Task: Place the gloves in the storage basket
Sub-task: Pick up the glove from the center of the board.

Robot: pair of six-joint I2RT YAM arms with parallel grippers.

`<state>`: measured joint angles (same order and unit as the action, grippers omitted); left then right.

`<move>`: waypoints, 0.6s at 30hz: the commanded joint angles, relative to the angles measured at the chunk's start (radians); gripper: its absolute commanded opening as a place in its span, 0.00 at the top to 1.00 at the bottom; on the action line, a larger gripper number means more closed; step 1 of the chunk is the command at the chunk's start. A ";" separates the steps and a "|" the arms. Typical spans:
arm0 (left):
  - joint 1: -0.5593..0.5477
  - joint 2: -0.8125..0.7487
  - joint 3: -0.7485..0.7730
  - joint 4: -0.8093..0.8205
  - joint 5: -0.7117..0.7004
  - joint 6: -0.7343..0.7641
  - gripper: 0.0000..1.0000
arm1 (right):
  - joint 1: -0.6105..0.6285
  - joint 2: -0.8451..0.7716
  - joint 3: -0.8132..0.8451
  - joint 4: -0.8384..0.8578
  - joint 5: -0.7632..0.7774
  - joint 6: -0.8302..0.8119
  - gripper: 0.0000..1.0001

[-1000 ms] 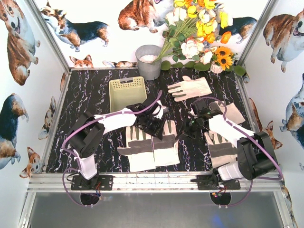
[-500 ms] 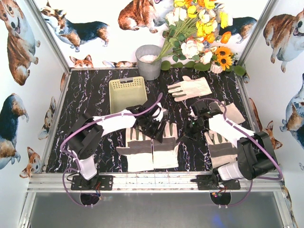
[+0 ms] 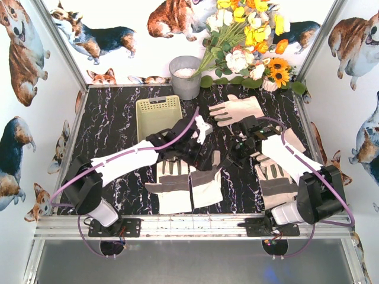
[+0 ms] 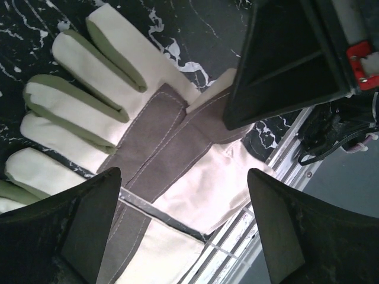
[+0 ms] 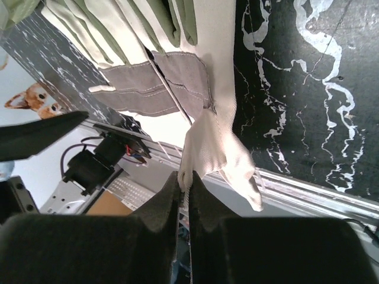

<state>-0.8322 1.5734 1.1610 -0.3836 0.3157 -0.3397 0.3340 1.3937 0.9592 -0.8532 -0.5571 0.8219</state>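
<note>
The storage basket [image 3: 140, 118] sits on the black marbled counter [image 3: 109, 136] at about 11 o'clock in the top view. A grey bucket [image 3: 185, 77] stands just past its far right corner at 12 o'clock, and a bunch of flowers [image 3: 249, 35] is at 1 o'clock. All the gloves are outside the basket. The far glove [image 3: 237, 109] lies flat at 1 o'clock, near the basket's right side, with its fingers toward 9 o'clock. Two lie side by side at 6 o'clock with grey patches up and cuffs toward the near edge: the near-left glove [image 3: 172, 189] and the near-right glove [image 3: 207, 186]. Further gloves [image 3: 273, 183] lie at 4 o'clock, partly under the right arm. The left claw [image 4: 183, 177] hangs over the finger end of the 6 o'clock pair with its jaws spread wide and nothing between them. Its wrist view looks down on the near-right glove's grey palm and cream fingers. Whether it touches the fabric cannot be told. The right claw [image 5: 185, 177], just to the 3 o'clock side of the left one, is closed on a bunched fold of cream fabric at the thumb edge of the near-right glove, and the rest of that glove slopes up off the counter.
</note>
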 commanded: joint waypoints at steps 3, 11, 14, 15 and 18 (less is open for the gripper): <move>-0.064 -0.017 -0.010 0.115 -0.097 -0.076 0.18 | 0.005 -0.015 0.065 0.023 -0.011 0.114 1.00; -0.119 0.004 -0.031 0.247 -0.191 -0.186 0.31 | 0.005 0.003 0.112 0.029 0.005 0.193 1.00; -0.150 0.026 0.001 0.222 -0.279 -0.204 0.37 | 0.005 0.009 0.132 0.031 -0.003 0.200 1.00; -0.157 0.032 0.012 0.209 -0.308 -0.215 0.42 | 0.005 0.012 0.139 0.021 -0.008 0.200 1.00; -0.172 0.056 0.049 0.192 -0.375 -0.244 0.53 | 0.005 0.018 0.155 0.020 -0.046 0.186 1.00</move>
<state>-0.9810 1.5967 1.1484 -0.2050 0.0643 -0.5320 0.3340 1.4078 1.0527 -0.8566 -0.5552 0.9966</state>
